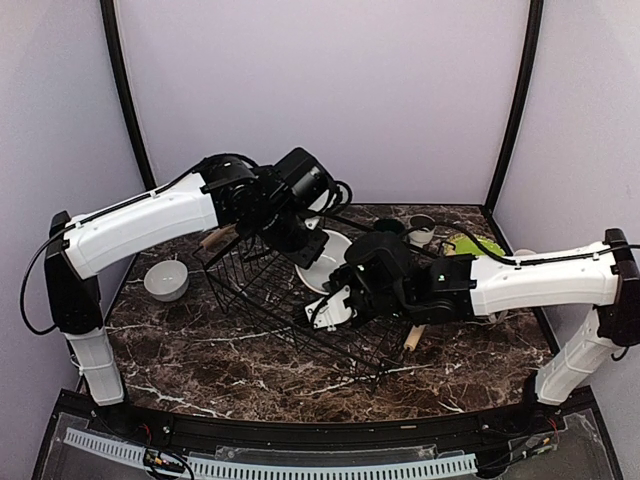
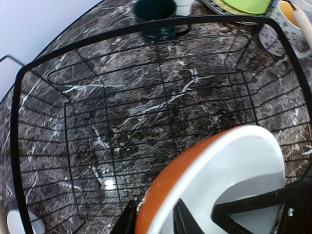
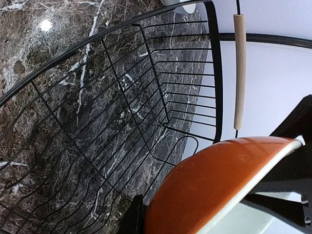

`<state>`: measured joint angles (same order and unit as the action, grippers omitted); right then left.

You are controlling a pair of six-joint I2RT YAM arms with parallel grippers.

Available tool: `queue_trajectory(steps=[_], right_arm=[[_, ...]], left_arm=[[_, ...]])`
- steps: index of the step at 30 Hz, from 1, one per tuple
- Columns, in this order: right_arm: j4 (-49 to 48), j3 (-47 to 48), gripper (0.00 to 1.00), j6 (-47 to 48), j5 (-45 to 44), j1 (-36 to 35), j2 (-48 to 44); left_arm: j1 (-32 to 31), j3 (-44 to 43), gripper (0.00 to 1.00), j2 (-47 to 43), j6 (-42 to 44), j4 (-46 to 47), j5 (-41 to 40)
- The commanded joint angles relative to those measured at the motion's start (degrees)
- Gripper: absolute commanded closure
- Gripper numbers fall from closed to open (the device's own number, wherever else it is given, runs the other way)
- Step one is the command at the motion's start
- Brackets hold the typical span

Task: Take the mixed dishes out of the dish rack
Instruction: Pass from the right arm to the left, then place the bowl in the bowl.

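An orange bowl point(image 1: 327, 262) with a white inside hangs over the black wire dish rack point(image 1: 250, 292), held between both arms. My left gripper point(image 1: 305, 246) is closing on its rim. In the left wrist view one finger is outside the orange wall and one inside the bowl point(image 2: 229, 165), with the gripper point(image 2: 156, 217) astride the rim. My right gripper point(image 1: 346, 295) is shut on the opposite edge. One of its fingers point(image 3: 137, 214) lies against the bowl's orange wall point(image 3: 214, 185) and the other is inside the bowl. The rack's floor point(image 2: 146, 112) holds no other dish.
A white bowl point(image 1: 166, 280) sits on the marble left of the rack. Behind the rack stand a dark green cup point(image 1: 388, 228), a mug point(image 1: 421, 229) and a lime-green plate point(image 1: 470, 243). Wooden handles point(image 1: 414, 336) point(image 3: 239, 68) run along the rack's sides.
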<state>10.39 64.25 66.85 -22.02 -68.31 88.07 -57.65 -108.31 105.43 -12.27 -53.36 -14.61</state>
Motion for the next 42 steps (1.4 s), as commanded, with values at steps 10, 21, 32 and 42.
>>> queue_trajectory(steps=[10, 21, 32, 42], right_arm=[[-8.8, -1.5, 0.25, -1.7, -4.2, -0.8, -1.4], [-21.2, -7.6, 0.01, -6.7, -4.7, -0.8, -13.8], [-35.1, -12.6, 0.01, -27.7, -4.2, -0.8, -24.9], [-27.0, -9.0, 0.01, -33.9, -8.0, -0.7, -24.2]], left_arm=[[-0.6, -0.9, 0.99, -6.2, 0.2, -2.2, -12.3], [10.4, 4.6, 0.99, -19.4, 0.9, 1.1, -16.2], [39.0, 23.6, 0.99, -34.7, -3.8, 9.2, -2.7], [62.0, 41.1, 0.99, -28.9, -11.4, 19.7, 22.1]])
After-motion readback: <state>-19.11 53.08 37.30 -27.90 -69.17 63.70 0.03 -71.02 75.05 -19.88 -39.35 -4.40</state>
